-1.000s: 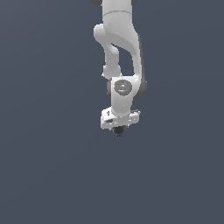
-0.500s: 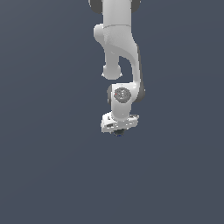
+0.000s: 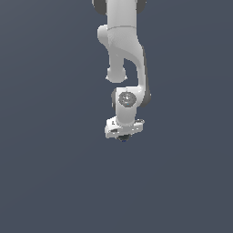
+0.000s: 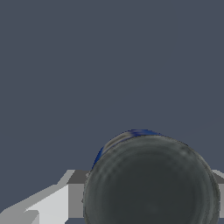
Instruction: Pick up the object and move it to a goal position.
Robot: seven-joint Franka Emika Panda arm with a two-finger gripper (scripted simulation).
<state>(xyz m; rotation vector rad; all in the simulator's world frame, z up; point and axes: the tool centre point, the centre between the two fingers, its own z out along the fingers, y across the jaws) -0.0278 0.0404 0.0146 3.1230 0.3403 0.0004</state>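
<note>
White robot hand [image 3: 124, 134] hangs at the end of the white jointed arm [image 3: 123, 50], pointing down, against a plain dark grey-blue background. Small can with a dark grey flat end and a blue side [image 3: 122, 138] sits right under the hand's flat white base, touching it, tucked where the fingers should be. Fingers themselves are too small to make out in the exterior view, so cannot tell whether they are spread or pinching the can. Wrist view: the can's flat end is a big dark grey circle with a thin blue edge along its rim, close to the lens, with white and grey hand parts [image 4: 48, 203] beside it. No readable writing or labels anywhere.
</note>
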